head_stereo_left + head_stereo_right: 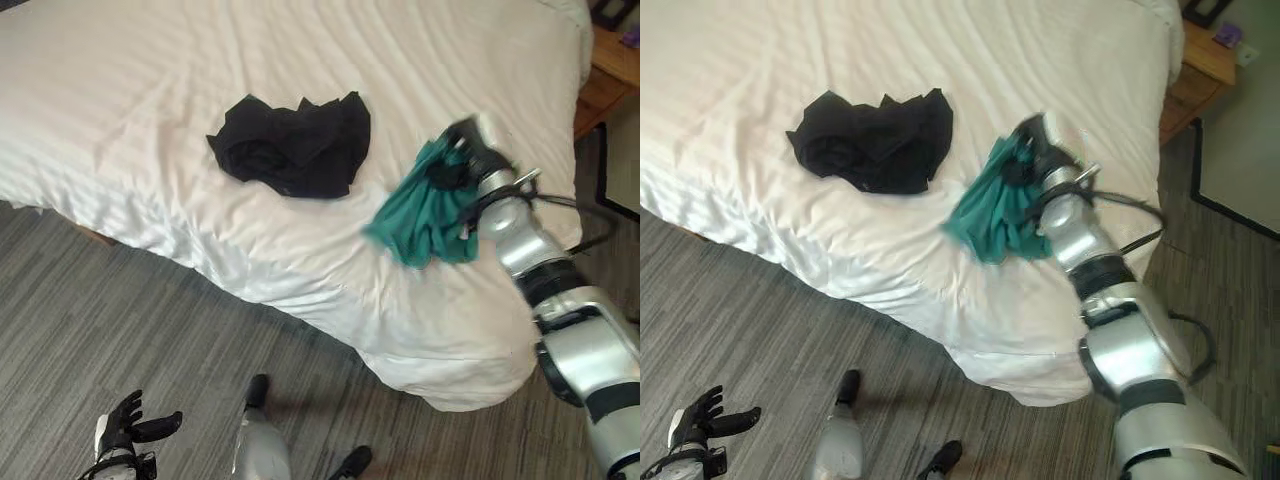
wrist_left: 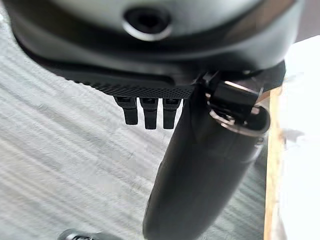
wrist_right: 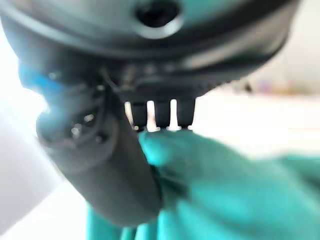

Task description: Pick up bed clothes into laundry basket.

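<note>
Teal garment [image 1: 420,215] crumpled, bunched, hanging from right hand [image 1: 468,148] above near corner of bed [image 1: 150,90]; fingers [image 3: 160,114] and thumb clamped on cloth. Black garment [image 1: 295,145] heaped on white striped bedding, near teal one but apart. Left hand [image 1: 128,425] low over grey wood-look floor [image 1: 120,310], fingers relaxed, apart, holding nothing. Wooden nightstand [image 1: 610,65] beside bed's far corner.

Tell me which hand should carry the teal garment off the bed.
The right hand. Its fingers are already curled on the teal garment at the edge of the bed. The left hand is open, low over the floor, apart from both garments.
</note>
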### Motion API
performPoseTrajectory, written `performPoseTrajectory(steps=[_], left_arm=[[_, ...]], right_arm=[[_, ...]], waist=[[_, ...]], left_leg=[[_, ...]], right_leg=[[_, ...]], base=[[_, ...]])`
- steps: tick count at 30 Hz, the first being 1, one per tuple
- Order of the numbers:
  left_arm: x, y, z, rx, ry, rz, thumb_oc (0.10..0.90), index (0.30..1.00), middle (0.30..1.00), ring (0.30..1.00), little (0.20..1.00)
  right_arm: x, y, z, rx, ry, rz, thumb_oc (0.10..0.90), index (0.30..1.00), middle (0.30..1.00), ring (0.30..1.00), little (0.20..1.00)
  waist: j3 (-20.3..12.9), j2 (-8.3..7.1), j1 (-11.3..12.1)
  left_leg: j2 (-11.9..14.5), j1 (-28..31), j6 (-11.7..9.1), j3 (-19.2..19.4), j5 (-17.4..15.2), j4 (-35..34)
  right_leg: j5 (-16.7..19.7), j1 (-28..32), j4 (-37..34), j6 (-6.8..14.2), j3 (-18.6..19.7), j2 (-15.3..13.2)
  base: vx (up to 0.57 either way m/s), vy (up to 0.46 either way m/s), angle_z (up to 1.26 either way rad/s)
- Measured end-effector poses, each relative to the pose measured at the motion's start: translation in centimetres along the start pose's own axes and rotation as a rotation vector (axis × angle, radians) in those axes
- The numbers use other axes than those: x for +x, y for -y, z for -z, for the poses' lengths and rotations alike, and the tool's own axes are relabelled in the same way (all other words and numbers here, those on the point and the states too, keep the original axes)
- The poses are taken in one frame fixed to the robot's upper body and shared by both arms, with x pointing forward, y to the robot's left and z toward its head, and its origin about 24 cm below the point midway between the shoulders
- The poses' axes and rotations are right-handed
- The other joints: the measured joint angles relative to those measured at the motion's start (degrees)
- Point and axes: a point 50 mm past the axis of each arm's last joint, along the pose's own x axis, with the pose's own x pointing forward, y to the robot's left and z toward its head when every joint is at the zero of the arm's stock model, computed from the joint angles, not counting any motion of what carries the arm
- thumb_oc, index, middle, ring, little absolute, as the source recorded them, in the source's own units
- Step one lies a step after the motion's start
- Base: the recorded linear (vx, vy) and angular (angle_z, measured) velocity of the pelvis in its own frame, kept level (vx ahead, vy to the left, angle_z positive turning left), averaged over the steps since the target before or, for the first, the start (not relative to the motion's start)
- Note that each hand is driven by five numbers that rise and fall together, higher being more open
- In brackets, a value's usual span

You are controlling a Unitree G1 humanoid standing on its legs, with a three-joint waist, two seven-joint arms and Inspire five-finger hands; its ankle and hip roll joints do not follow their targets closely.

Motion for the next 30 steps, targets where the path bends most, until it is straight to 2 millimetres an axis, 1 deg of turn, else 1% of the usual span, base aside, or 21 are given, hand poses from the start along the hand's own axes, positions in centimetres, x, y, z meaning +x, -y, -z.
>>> performPoseTrajectory(steps=[1,2,3,5,7,8,9,11,12,14,16,19,20,21,22,23,24,26,27,29,30], left_arm=[[-0.1,-0.8,0.4,-0.015,-0.014,-0.030,0.800,0.900,0.900,0.900,0.900],[-0.2,-1.1,0.7,-0.022,-0.023,-0.044,0.800,0.900,0.900,0.900,0.900],[-0.5,-1.9,1.3,-0.032,-0.041,-0.072,0.800,0.900,0.900,0.900,0.900],[-0.8,-2.5,2.1,-0.033,-0.068,-0.089,0.800,0.900,0.900,0.900,0.900],[-1.3,-3.2,3.1,-0.050,-0.097,-0.117,0.800,0.900,0.900,0.900,0.900],[-1.5,-3.6,3.5,-0.062,-0.109,-0.136,0.800,0.900,0.900,0.900,0.900],[-1.5,-3.8,3.3,-0.063,-0.108,-0.143,0.800,0.900,0.900,0.900,0.900],[-1.7,-4.1,3.6,-0.062,-0.112,-0.153,0.800,0.900,0.900,0.900,0.900],[-1.5,-3.9,3.1,-0.065,-0.099,-0.147,0.800,0.900,0.900,0.900,0.900],[-1.3,-4.0,0.4,-0.074,0.021,-0.137,0.800,0.900,0.900,0.900,0.900],[-1.1,-5.9,-1.7,-0.049,0.096,-0.184,0.800,0.900,0.900,0.900,0.900],[-2.3,-11.8,-7.6,0.039,0.295,-0.353,0.800,0.900,0.900,0.900,0.900],[-3.0,-14.6,-10.4,0.107,0.369,-0.441,0.800,0.900,0.900,0.900,0.900],[-4.0,-17.6,-13.0,0.159,0.422,-0.550,0.800,0.900,0.900,0.900,0.900],[-5.1,-19.8,-15.1,0.158,0.482,-0.663,0.800,0.900,0.900,0.900,0.900],[-5.8,-20.8,-16.0,0.149,0.516,-0.728,0.800,0.900,0.900,0.900,0.900],[-6.7,-21.8,-18.2,0.163,0.571,-0.800,0.800,0.900,0.900,0.900,0.900],[-7.7,-22.2,-21.4,0.194,0.669,-0.889,0.800,0.900,0.900,0.900,0.900],[-7.7,-22.0,-22.0,0.189,0.694,-0.898,0.800,0.900,0.900,0.900,0.900],[-7.5,-19.8,-24.3,0.204,0.790,-0.873,0.800,0.900,0.900,0.900,0.900],[-7.5,-18.8,-25.1,0.231,0.829,-0.848,0.800,0.900,0.900,0.900,0.900]], right_arm=[[-0.1,2.6,0.1,-0.005,0.022,0.084,0.400,0.300,0.300,0.300,0.300],[-0.3,3.9,0.3,-0.004,0.030,0.129,0.400,0.300,0.300,0.300,0.300],[-1.0,6.1,0.9,0.004,0.047,0.220,0.400,0.300,0.300,0.300,0.300],[-2.1,8.0,2.3,0.015,0.030,0.298,0.400,0.300,0.300,0.300,0.300],[-3.7,8.6,4.7,0.006,-0.031,0.338,0.400,0.300,0.300,0.300,0.300],[-4.3,8.3,5.6,0.001,-0.061,0.330,0.400,0.300,0.300,0.300,0.300],[-6.0,8.0,7.7,-0.007,-0.114,0.320,0.400,0.300,0.300,0.300,0.300],[-7.0,7.2,9.1,-0.027,-0.168,0.285,0.400,0.300,0.300,0.300,0.300],[-8.7,6.7,11.0,-0.044,-0.235,0.264,0.400,0.300,0.300,0.300,0.300],[-13.0,5.8,15.1,-0.073,-0.390,0.221,0.400,0.300,0.300,0.300,0.300],[-16.4,4.3,17.9,-0.040,-0.531,0.197,0.400,0.300,0.300,0.300,0.300],[-24.3,1.6,22.6,-0.017,-0.837,0.132,0.400,0.300,0.300,0.300,0.300],[-28.2,0.2,24.5,-0.016,-1.007,0.095,0.400,0.300,0.300,0.300,0.300],[-31.5,-1.2,25.5,0.021,-1.167,0.086,0.400,0.300,0.300,0.300,0.300],[-34.8,-2.1,26.1,0.035,-1.309,0.045,0.400,0.300,0.300,0.300,0.300],[-36.5,-2.3,26.3,0.031,-1.380,0.026,0.400,0.300,0.300,0.300,0.300],[-40.2,-2.8,26.3,0.024,-1.485,-0.007,0.400,0.300,0.300,0.300,0.300],[-43.8,-4.3,25.7,0.051,-1.612,-0.084,0.400,0.300,0.300,0.300,0.300],[-44.8,-4.7,25.5,0.046,-1.642,-0.113,0.400,0.300,0.300,0.300,0.300],[-46.3,-6.7,24.5,0.067,-1.680,-0.203,0.400,0.300,0.300,0.300,0.300],[-46.5,-7.3,24.3,0.080,-1.687,-0.222,0.400,0.300,0.300,0.300,0.300]], waist=[[0.0,0.07,-0.6],[-0.1,0.14,-0.8],[-0.6,0.37,-1.9],[-1.6,1.34,-2.9],[-3.4,2.14,-3.6],[-4.0,2.56,-4.4],[-4.7,3.37,-5.1],[-5.3,4.10,-5.7],[-5.8,5.55,-6.7],[-6.0,6.86,-6.7],[-6.1,6.80,-6.6],[-5.8,7.70,-8.2],[-5.9,8.20,-8.7],[-6.1,8.04,-9.0],[-6.2,8.84,-9.4],[-6.2,9.70,-9.6],[-5.6,11.31,-10.6],[-5.2,12.02,-10.9],[-5.0,12.34,-11.0],[-4.8,12.30,-11.7],[-4.6,12.01,-12.0]], left_leg=[[-0.4,1.2,0.0,0.4,0.0,-0.5],[-0.5,1.8,0.1,0.8,0.0,-0.5],[-0.5,2.8,0.3,0.8,-0.2,-0.7],[-0.8,4.1,0.4,1.2,-0.2,-1.5],[-0.8,5.3,0.5,2.5,-0.3,-2.0],[-0.8,5.5,0.5,2.8,-0.3,-2.0],[-0.6,5.7,0.5,3.6,-0.3,-2.1],[-0.6,5.8,0.5,3.7,-0.4,-2.1],[-0.5,5.7,0.5,3.7,-0.4,-2.1],[-0.3,5.7,0.5,3.9,-0.4,-2.1],[0.1,5.6,0.4,3.9,-0.4,-2.1],[0.5,5.5,0.3,4.0,-0.4,-2.1],[0.6,5.9,0.4,4.2,-0.4,-2.1],[0.7,6.6,0.4,4.1,-0.7,-2.1],[0.6,6.9,0.2,4.4,-0.9,-2.1],[0.3,6.9,0.2,4.5,-0.9,-2.1],[0.2,7.2,0.3,4.9,-0.9,-1.7],[0.2,6.9,0.3,3.6,-0.9,1.1],[0.2,6.8,0.3,2.8,-0.9,2.4],[-0.3,3.3,-0.2,-2.6,-1.2,9.3],[-0.4,1.5,-0.8,-4.8,-3.0,11.0]], right_leg=[[0.0,0.7,0.0,0.0,0.2,-0.2],[-0.1,1.0,0.0,0.1,0.4,-0.3],[-0.3,1.9,0.0,0.4,0.4,-0.7],[-0.4,2.5,0.0,0.6,0.8,-0.9],[-0.5,2.7,0.0,0.7,1.9,-1.1],[-0.5,2.7,0.0,0.7,2.2,-1.0],[-0.5,2.5,0.0,0.7,2.9,-0.8],[-0.5,2.4,0.0,0.6,3.1,-0.7],[-0.4,2.3,0.0,0.6,3.0,-0.5],[-0.5,2.2,0.0,0.6,3.2,-0.3],[-0.6,2.2,0.0,0.5,3.2,0.0],[-0.9,1.9,0.0,0.4,3.2,0.2],[-1.4,1.9,-0.3,0.4,3.4,0.1],[-1.5,2.6,0.1,0.5,3.4,0.2],[-1.7,2.8,0.1,0.7,3.7,0.0],[-1.6,2.8,0.2,0.7,3.8,-0.2],[-1.9,2.5,0.0,1.1,4.7,-0.5],[-1.8,2.2,0.9,0.6,5.9,-0.7],[-1.9,2.2,1.1,0.6,6.6,-0.8],[-1.2,2.6,0.0,-0.4,8.2,-1.4],[-0.9,1.8,0.0,-0.9,9.7,-1.5]], base=[[0.00,0.018,-0.06],[0.00,0.017,-0.09],[-0.01,0.019,-0.08],[-0.02,0.016,-0.10],[-0.01,-0.021,-0.23],[-0.01,-0.032,-0.23],[-0.01,-0.047,-0.19],[-0.02,-0.042,-0.14],[-0.03,-0.050,-0.04],[-0.02,-0.070,0.02],[-0.01,-0.086,-0.05],[0.04,-0.049,-0.01],[0.06,0.006,-0.02],[0.04,-0.013,-0.09],[0.04,-0.046,-0.08],[0.01,-0.071,-0.18],[-0.03,-0.055,-0.21],[-0.05,-0.029,-0.35],[-0.03,0.000,-0.38],[0.08,0.051,-0.38],[0.17,0.105,-0.51]])
